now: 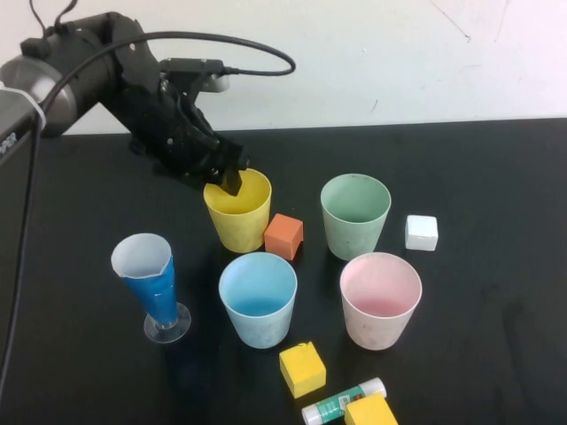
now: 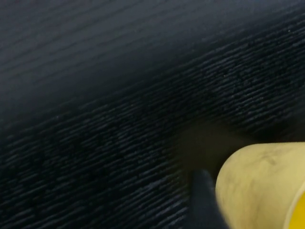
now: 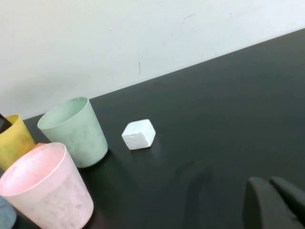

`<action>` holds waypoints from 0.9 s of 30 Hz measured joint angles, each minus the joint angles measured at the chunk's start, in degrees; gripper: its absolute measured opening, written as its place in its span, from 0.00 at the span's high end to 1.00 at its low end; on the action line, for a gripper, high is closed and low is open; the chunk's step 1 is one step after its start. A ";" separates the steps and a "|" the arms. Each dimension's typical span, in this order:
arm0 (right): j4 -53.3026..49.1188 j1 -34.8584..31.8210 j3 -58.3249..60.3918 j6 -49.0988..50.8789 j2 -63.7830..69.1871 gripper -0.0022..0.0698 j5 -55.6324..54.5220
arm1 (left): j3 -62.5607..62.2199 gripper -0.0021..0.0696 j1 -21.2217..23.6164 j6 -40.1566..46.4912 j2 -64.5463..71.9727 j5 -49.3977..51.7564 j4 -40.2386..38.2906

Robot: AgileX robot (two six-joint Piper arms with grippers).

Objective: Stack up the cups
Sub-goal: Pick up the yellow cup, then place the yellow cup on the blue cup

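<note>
High view looks steeply down on whole worktop (image 1: 496,177). Left wrist sits very close on yellow cup (image 2: 257,181), 11 o'clock overhead. Right wrist, low, faces 10 o'clock; shares green cup (image 3: 74,131).

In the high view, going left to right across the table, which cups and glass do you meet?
Blue-and-white glass → yellow cup, left gripper at its rim → light blue cup → green cup → pink cup. Right gripper unseen here.

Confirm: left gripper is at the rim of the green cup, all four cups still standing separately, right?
Wrong cup. The high view shows the left gripper at the rim of the yellow cup, not the green cup. The rest holds: yellow, green, light blue cup and pink cup all stand separately. The right gripper is parked off to the side, jaws shut.
</note>
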 joint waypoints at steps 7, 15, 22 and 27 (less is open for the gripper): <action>0.00 0.00 0.00 -0.71 0.00 0.97 0.00 | 0.02 0.90 -0.03 3.04 0.32 -0.19 -0.58; 0.00 0.00 0.00 -1.23 0.00 0.97 0.00 | -2.00 0.95 -0.03 3.30 -0.06 0.46 -0.58; 0.00 0.00 0.00 -1.36 0.00 0.97 0.00 | -9.58 0.95 -0.03 3.39 -4.69 5.83 -0.58; 0.00 0.00 0.00 -1.36 0.00 0.97 0.00 | -13.28 0.95 -0.03 3.85 -9.53 12.80 -0.68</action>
